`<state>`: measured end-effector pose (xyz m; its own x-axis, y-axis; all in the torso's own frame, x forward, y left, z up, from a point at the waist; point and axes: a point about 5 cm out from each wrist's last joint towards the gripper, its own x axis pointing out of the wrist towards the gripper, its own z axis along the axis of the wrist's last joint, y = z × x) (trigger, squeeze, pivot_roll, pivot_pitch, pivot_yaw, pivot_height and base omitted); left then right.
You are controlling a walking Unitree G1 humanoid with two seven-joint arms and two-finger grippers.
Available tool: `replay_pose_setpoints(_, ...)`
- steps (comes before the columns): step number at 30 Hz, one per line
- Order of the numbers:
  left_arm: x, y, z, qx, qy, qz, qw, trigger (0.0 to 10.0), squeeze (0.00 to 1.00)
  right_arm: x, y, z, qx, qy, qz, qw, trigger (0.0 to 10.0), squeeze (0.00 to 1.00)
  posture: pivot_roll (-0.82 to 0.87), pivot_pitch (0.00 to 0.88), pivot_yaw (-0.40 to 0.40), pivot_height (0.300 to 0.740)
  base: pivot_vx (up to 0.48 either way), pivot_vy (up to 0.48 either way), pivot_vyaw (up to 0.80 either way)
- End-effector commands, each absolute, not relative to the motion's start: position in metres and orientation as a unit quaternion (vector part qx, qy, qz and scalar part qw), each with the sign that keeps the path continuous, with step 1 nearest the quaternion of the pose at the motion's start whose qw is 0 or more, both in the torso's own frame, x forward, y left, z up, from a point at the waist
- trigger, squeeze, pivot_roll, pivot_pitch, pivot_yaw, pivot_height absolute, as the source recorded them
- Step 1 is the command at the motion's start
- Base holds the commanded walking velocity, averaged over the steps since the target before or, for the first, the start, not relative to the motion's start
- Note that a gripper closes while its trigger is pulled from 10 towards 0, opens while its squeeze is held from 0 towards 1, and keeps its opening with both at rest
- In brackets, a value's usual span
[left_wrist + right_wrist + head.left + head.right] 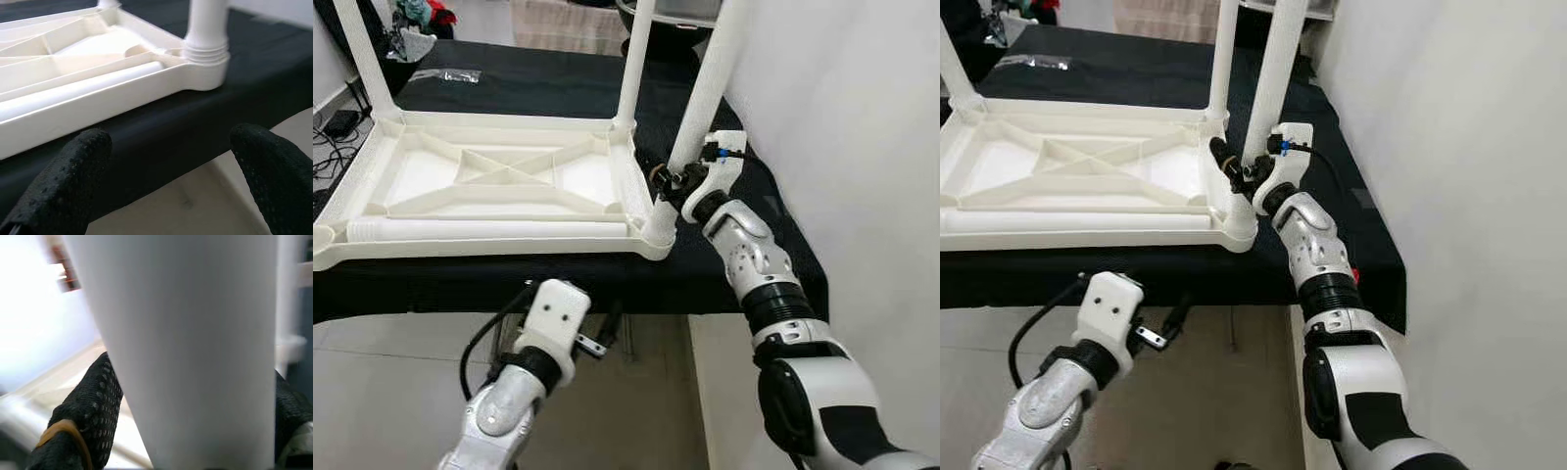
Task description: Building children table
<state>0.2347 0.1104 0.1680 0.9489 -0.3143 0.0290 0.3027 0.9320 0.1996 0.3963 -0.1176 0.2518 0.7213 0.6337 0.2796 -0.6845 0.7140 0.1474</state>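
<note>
**Right gripper clamped on the corner leg of an upturned white table**

A white moulded-plastic children's table top (499, 186) lies upside down on a black cloth-covered surface (558, 78), its ribbed underside facing up. The right gripper (674, 178) is closed around a white cylindrical plastic leg (705, 88) low on its shaft, just above the threaded corner socket (658, 227) into which the leg stands upright. In the right wrist view the leg (195, 347) fills the space between the two black dotted fingers (93, 406), both of them pressed against it.

Beyond the right gripper, at the next corner of the table top, a second white leg (634, 64) stands upright, and a third (364, 59) rises at the far corner on the opposite side. A loose white tube (489, 231) lies flat inside the near rim of the table top, to the left of the gripped leg.

The left gripper (171, 161) hangs below the edge of the black surface, clear of the table, its fingers (73, 176) spread apart and holding nothing. Its wrist camera looks across at the gripped corner socket (205, 58). A pale tiled floor (391, 392) lies beneath it, and a white wall (862, 147) stands just to the right of the right arm.
</note>
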Motion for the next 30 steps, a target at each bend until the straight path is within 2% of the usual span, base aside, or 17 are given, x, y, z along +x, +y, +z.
replay_pose_setpoints(1,0.236,0.112,0.165,0.1,-0.019,-0.155,0.983,10.0,0.0,0.389,-0.106,0.259,0.122,-0.113,0.434,0.885,10.0,0.0,0.12,0.152,-0.148,0.74,0.0,0.0,0.0)
replay_pose_setpoints(2,0.236,0.112,0.165,0.101,-0.02,-0.156,0.982,10.0,0.0,0.383,-0.103,0.26,0.121,-0.11,0.487,0.858,10.0,0.0,0.12,0.154,-0.148,0.74,0.0,0.0,0.0)
replay_pose_setpoints(3,0.236,0.112,0.165,0.101,-0.02,-0.156,0.982,10.0,0.0,0.383,-0.103,0.26,0.121,-0.11,0.487,0.858,10.0,0.0,0.12,0.154,-0.148,0.74,0.0,0.0,0.0)
replay_pose_setpoints(5,0.233,0.106,0.169,0.09,-0.031,-0.168,0.981,10.0,0.0,0.37,-0.093,0.251,0.092,-0.098,0.571,0.81,10.0,0.0,0.12,0.156,-0.151,0.74,0.0,0.0,0.0)
replay_pose_setpoints(7,0.232,0.103,0.17,0.087,-0.036,-0.173,0.98,10.0,0.0,0.368,-0.09,0.247,0.079,-0.094,0.588,0.799,10.0,0.0,0.12,0.156,-0.151,0.74,0.0,0.0,0.0)
replay_pose_setpoints(8,0.23,0.098,0.172,0.081,-0.04,-0.183,0.979,10.0,0.0,0.37,-0.084,0.241,0.063,-0.083,0.578,0.809,10.0,0.0,0.12,0.159,-0.152,0.74,0.0,0.0,0.0)
replay_pose_setpoints(9,0.225,0.092,0.175,0.068,-0.046,-0.196,0.977,10.0,0.0,0.374,-0.076,0.236,0.041,-0.077,0.554,0.828,0.0,0.0,0.12,0.16,-0.152,0.74,0.0,0.0,0.0)
replay_pose_setpoints(16,0.223,0.089,0.174,0.062,-0.043,-0.201,0.977,10.0,0.0,0.379,-0.072,0.234,0.028,-0.076,0.522,0.849,0.0,0.0,0.13,0.16,-0.152,0.74,0.0,0.0,0.0)
replay_pose_setpoints(17,0.223,0.089,0.174,0.064,-0.043,-0.202,0.976,10.0,0.0,0.383,-0.072,0.235,0.025,-0.079,0.498,0.863,0.0,0.0,0.12,0.161,-0.153,0.74,0.0,0.0,0.0)
replay_pose_setpoints(18,0.224,0.09,0.174,0.066,-0.046,-0.201,0.976,10.0,0.0,0.402,-0.085,0.238,0.031,-0.066,0.338,0.938,0.0,0.0,0.12,0.159,-0.153,0.74,0.0,0.0,0.0)
replay_pose_setpoints(20,0.224,0.09,0.174,0.066,-0.046,-0.201,0.976,10.0,0.0,0.402,-0.085,0.238,0.031,-0.066,0.338,0.938,0.0,0.0,0.12,0.159,-0.153,0.74,0.0,0.0,0.0)
replay_pose_setpoints(23,0.227,0.091,0.176,0.073,-0.054,-0.195,0.977,10.0,0.0,0.417,-0.121,0.235,0.054,-0.029,0.098,0.993,0.0,0.0,0.12,0.158,-0.151,0.74,0.0,0.0,0.0)
replay_pose_setpoints(24,0.227,0.091,0.177,0.076,-0.056,-0.194,0.976,10.0,0.0,0.419,-0.132,0.233,0.062,-0.019,0.036,0.997,0.0,0.0,0.12,0.158,-0.149,0.74,0.0,0.0,0.0)
replay_pose_setpoints(25,0.227,0.091,0.177,0.076,-0.056,-0.194,0.976,10.0,0.0,0.419,-0.132,0.233,0.062,-0.019,0.036,0.997,0.0,0.0,0.12,0.158,-0.149,0.74,0.0,0.0,0.0)
replay_pose_setpoints(26,0.227,0.09,0.178,0.078,-0.06,-0.194,0.976,10.0,0.0,0.419,-0.143,0.231,0.071,-0.011,-0.03,0.997,0.0,0.0,0.11,0.156,-0.15,0.74,0.0,0.0,0.0)
replay_pose_setpoints(29,0.228,0.089,0.179,0.079,-0.062,-0.194,0.976,10.0,0.0,0.418,-0.149,0.228,0.085,-0.005,-0.074,0.994,0.0,0.0,0.11,0.156,-0.15,0.74,0.0,0.0,0.0)
replay_pose_setpoints(30,0.228,0.087,0.181,0.081,-0.066,-0.197,0.975,10.0,0.0,0.415,-0.154,0.223,0.115,0.003,-0.147,0.982,0.0,0.0,0.12,0.154,-0.15,0.74,0.0,0.0,0.0)
